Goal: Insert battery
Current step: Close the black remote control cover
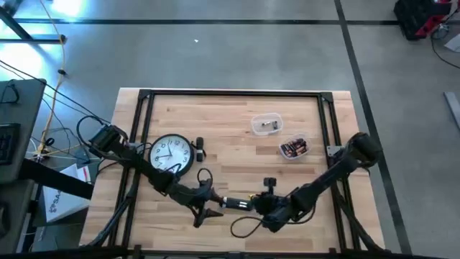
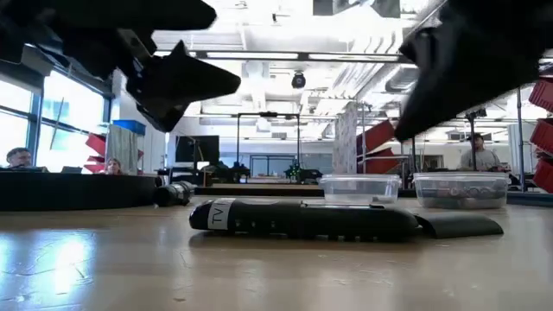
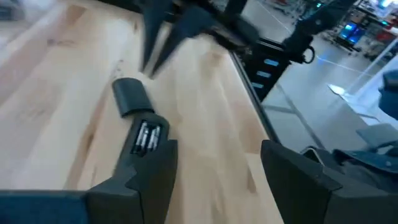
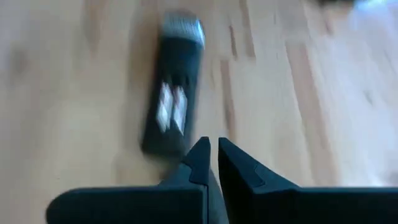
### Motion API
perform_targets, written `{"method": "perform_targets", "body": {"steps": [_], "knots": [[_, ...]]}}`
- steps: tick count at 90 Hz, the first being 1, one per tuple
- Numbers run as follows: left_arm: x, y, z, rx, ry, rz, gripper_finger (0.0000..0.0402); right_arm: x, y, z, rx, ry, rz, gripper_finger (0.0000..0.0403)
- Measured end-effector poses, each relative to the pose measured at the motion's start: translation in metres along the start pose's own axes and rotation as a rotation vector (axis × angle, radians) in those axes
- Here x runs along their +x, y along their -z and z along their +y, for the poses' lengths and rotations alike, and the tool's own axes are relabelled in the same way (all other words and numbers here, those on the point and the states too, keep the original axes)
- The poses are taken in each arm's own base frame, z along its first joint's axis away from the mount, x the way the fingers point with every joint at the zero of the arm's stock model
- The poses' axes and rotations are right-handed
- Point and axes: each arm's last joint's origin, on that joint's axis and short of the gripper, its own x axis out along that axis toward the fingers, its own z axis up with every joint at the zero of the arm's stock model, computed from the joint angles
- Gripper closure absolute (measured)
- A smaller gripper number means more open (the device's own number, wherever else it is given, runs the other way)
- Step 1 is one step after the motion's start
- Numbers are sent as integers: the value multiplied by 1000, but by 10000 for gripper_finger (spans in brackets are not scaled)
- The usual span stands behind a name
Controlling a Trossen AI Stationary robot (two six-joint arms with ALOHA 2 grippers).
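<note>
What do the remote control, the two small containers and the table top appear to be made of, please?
Remote control: probably plastic, dark and matte, with little shine. Containers: likely clear plastic; their contents show through. Table top: light wood, with visible plank seams and grain.

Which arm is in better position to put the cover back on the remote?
Probably the right. The cover lies at the remote end nearest the right gripper, whose fingers are shut. The left gripper is open at the other end.
</note>
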Motion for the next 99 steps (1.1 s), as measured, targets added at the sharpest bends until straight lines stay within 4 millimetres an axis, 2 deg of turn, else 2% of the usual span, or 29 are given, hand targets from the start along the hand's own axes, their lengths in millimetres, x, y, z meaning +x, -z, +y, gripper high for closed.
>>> {"method": "perform_targets", "body": {"steps": [17, 33, 48, 61, 71, 81, 99], "knots": [[0, 0, 1, 19, -35, -12, 190, -4, 11, -11, 26, -1, 157, 386], [-1, -5, 1, 73, -124, -102, 190, -3, 15, -14, 25, -66, 254, 328], [-2, -8, 4, 110, -257, -165, 190, -15, 24, -25, -23, 5, 293, 286], [-1, -9, 7, 116, -275, -170, 190, -21, 37, -36, 7, -48, 194, 281], [1, -10, 12, 120, -291, -174, 190, -12, 57, -45, 63, -153, 124, 281], [7, -5, 19, 126, -308, -185, 190, -4, 79, -54, 138, -180, 78, 281], [23, 9, 32, 147, -318, -299, 190, -1, 90, -59, 232, -248, -52, 278]]}}
